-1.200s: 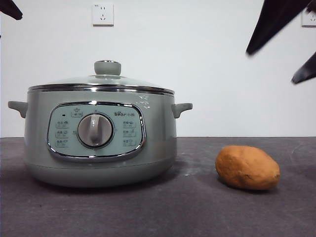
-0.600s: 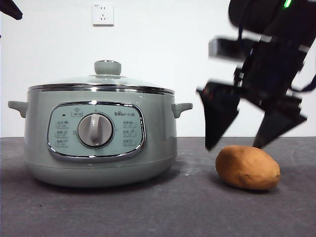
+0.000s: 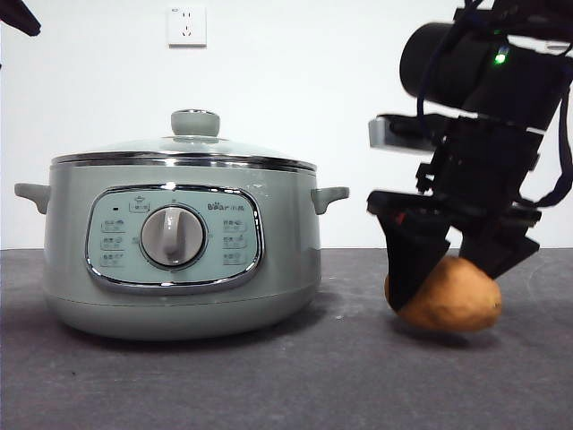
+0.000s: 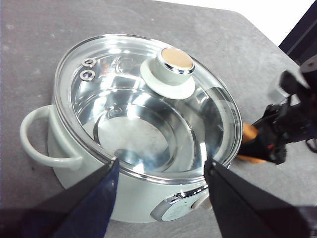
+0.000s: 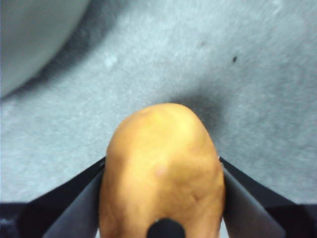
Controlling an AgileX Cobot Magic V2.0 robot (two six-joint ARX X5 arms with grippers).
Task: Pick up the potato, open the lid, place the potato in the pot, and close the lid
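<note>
The orange-brown potato (image 3: pixel 452 297) (image 5: pixel 161 163) sits between the two black jaws of my right gripper (image 3: pixel 452 285) (image 5: pixel 161 198), which press on both of its sides. It hangs tilted just off the dark table, right of the pot (image 3: pixel 179 287). The pale green pot stands at the left with its glass lid (image 3: pixel 183 148) (image 4: pixel 124 99) on, green knob (image 3: pixel 195 122) on top. My left gripper (image 4: pixel 161 162) is open, high above the pot's front rim. In the left wrist view the right gripper (image 4: pixel 277 139) and a bit of potato (image 4: pixel 247 133) show beside the pot.
The dark grey table (image 3: pixel 286 385) runs to a white wall with a power socket (image 3: pixel 186 25). The pot's side handle (image 3: pixel 329 197) points toward the right arm. The left arm shows only as a black tip (image 3: pixel 18 16) at the top corner of the front view.
My right arm came down from the top corner, set its jaws around the potato and shut on it. The potato has risen slightly and tilted. The left arm stayed still.
</note>
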